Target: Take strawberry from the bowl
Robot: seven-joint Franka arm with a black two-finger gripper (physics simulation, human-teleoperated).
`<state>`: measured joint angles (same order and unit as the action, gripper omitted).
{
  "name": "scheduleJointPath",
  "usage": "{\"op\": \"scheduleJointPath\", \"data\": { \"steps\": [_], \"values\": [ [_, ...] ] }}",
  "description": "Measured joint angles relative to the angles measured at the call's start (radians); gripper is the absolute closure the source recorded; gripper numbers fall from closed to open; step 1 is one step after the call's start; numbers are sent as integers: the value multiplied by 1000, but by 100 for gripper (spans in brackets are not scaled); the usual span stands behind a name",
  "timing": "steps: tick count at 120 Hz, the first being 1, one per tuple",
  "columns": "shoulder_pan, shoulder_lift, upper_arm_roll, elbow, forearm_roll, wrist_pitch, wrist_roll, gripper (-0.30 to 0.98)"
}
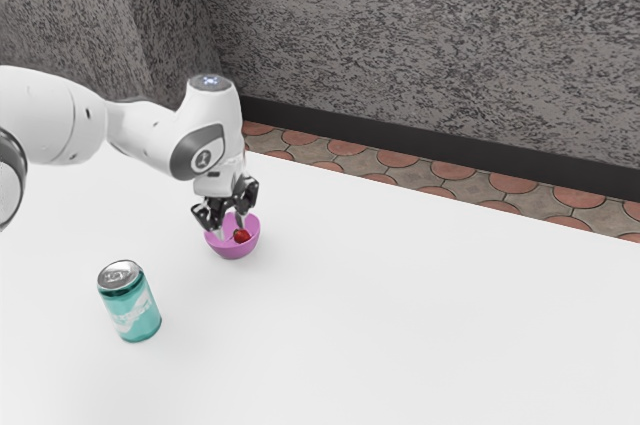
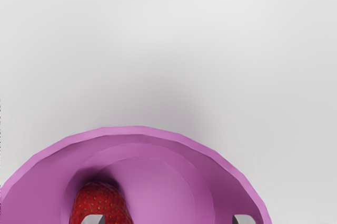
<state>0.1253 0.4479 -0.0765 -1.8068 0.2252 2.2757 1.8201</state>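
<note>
Purple bowl (image 2: 141,130): rim around strawberry (image 2: 101,202), open floor beside it.

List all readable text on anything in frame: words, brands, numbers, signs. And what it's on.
Can: white lettering on teal, too blurred to read.
Arm, round dark badge: pale mark, possibly "1", too small to be sure.
Arm, dark cap: small bluish mark, unreadable.
Bowl, strawberry: none visible.
</note>
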Motion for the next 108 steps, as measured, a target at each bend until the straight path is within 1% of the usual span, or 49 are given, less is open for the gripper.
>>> {"op": "scheduleJointPath", "data": {
  "steps": [46, 86, 108],
  "values": [
    [7, 74, 0, 58, -8, 49, 98, 43],
    [20, 106, 0, 70, -9, 65, 143, 42],
    [20, 112, 0, 70, -9, 84, 156, 44]
  ]
}}
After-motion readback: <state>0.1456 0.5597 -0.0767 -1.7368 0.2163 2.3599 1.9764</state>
